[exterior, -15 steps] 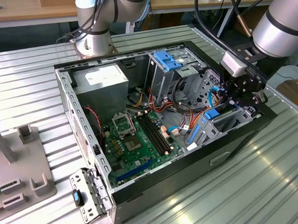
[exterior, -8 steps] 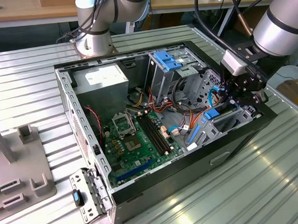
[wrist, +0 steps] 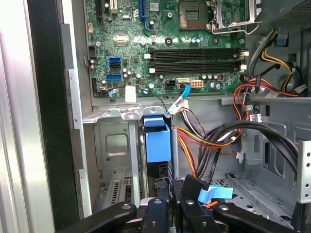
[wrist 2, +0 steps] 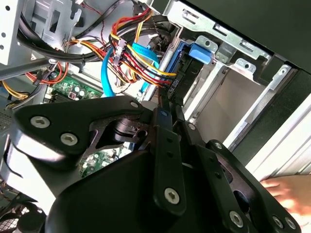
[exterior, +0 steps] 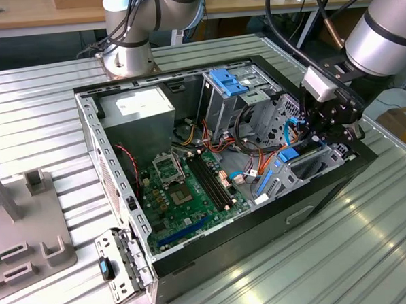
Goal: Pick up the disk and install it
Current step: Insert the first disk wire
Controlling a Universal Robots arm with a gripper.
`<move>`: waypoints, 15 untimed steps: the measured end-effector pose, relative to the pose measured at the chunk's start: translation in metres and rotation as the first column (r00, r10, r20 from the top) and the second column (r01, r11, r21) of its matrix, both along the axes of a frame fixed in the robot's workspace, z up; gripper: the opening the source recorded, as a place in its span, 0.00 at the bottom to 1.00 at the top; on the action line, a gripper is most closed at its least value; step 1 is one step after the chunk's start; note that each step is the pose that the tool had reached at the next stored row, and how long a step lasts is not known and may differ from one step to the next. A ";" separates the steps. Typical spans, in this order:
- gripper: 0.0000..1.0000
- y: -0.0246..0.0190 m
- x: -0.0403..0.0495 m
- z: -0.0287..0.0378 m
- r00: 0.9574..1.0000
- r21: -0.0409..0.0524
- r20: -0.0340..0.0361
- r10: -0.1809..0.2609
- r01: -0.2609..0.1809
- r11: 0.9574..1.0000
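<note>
Blue-railed black disk [wrist: 158, 145] on edge in the case's metal bay [wrist: 112, 145].

I cannot read any words or numbers here. The white label [exterior: 140, 103] on the grey box [exterior: 138, 118] and the print on the green board [wrist: 165, 43] are too small for me.

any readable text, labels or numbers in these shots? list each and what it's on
No text can be read.
White label on top of the grey metal box, exterior view: print too small to read.
White sticker at the motherboard edge, first wrist view: nothing legible.
White markings printed on the motherboard, first wrist view: too small to read.
</note>
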State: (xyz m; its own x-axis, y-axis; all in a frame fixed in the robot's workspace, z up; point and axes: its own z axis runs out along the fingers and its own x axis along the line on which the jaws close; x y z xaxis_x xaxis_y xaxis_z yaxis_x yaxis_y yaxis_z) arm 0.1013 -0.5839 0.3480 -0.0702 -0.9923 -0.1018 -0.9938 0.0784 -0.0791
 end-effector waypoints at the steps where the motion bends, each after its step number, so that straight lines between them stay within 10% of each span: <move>1: 0.16 0.0007 0.0005 0.0000 1.000 0.000 0.000 0.000 0.000 1.000; 15: 0.16 0.0015 0.0032 0.0000 1.000 -0.007 -0.002 0.009 -0.009 1.000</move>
